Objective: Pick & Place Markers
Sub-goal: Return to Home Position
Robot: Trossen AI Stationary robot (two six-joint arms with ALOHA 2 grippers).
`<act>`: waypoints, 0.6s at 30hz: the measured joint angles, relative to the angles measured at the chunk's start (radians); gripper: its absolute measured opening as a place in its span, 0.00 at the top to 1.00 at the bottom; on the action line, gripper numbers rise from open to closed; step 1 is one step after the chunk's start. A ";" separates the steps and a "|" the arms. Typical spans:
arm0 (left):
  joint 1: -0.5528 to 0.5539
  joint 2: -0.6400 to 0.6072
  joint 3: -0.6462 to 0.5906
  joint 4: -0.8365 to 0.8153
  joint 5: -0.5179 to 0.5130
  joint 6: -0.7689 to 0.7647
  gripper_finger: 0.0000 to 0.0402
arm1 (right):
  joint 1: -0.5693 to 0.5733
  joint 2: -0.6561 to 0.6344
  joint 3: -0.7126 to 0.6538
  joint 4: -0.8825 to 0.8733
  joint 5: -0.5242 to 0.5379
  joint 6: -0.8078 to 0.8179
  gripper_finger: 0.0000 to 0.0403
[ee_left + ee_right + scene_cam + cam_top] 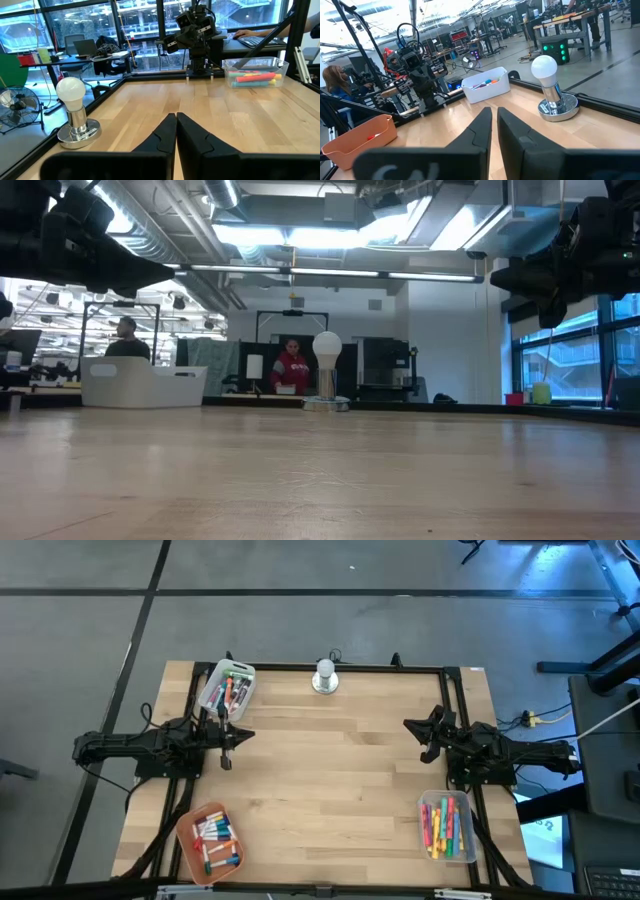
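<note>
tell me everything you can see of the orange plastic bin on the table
The orange plastic bin is a rounded-cornered rectangular tray with a flared rim. It stands upright near the front-left corner of the wooden table, on the left arm's side, turned askew to the table's edges. Inside lies a loose heap of markers, mostly white barrels with red, blue or orange caps. Nothing else touches it.

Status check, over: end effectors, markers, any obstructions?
Left end effector shut, empty, left side. Right end effector slightly open, empty, right side. Markers binned: orange tray, white tray, clear tray. Nothing obstructing.
</note>
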 joint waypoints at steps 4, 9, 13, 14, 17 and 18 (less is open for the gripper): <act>0.000 0.000 0.000 0.000 0.000 0.000 0.98 | 0.000 0.000 0.000 0.000 0.000 0.000 0.92; 0.000 0.000 0.000 0.000 0.000 0.000 0.98 | 0.000 0.000 0.000 0.000 0.000 0.000 0.92; 0.000 0.000 0.000 0.000 0.000 0.000 0.97 | 0.000 0.000 0.000 0.000 0.000 0.000 0.92; 0.000 0.000 0.000 0.000 0.000 0.000 0.97 | 0.000 0.000 0.000 0.000 0.000 0.000 0.92; 0.000 0.000 0.000 0.000 0.000 0.000 0.97 | 0.000 0.000 0.000 0.000 0.000 0.000 0.92; 0.000 0.000 0.000 0.000 0.000 0.000 0.97 | 0.000 0.000 0.000 0.000 0.000 0.000 0.92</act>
